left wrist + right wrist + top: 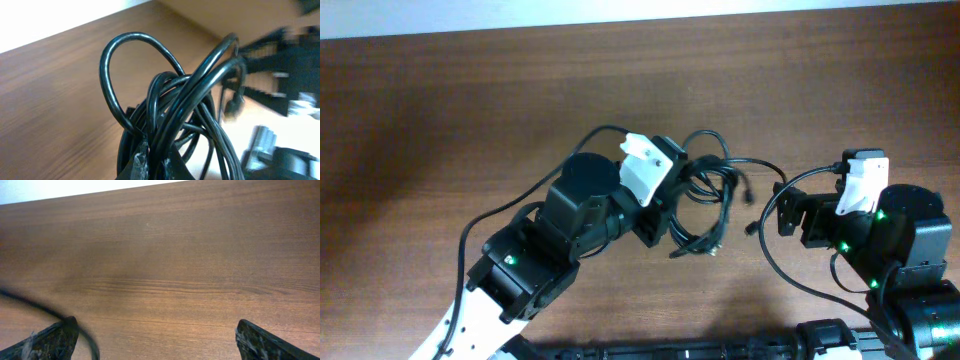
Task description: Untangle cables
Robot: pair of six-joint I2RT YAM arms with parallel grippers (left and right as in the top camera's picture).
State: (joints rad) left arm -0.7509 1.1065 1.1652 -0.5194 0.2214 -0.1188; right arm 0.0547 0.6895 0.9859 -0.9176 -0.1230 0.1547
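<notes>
Overhead shows me the cables (pixel 724 205) bunched just off the centre of the table (pixel 470 100) toward 3 o'clock. The left gripper (pixel 672 205) reaches into them from 8 o'clock, and the right gripper (pixel 782 212) sits close by at their 3 o'clock. Left wrist: the left gripper (pixel 152 167) is pinched closed on several strands, with loops of the cables (pixel 165 90) rising toward 12 o'clock. Right wrist: the right gripper (pixel 157 342) is spread wide and holds nothing, with only bare table (pixel 160 255) between its fingers.

The cables (pixel 712 195) sit in my left gripper (pixel 676 200); my right gripper (pixel 782 212) lies right of them, above the table (pixel 470 110).
</notes>
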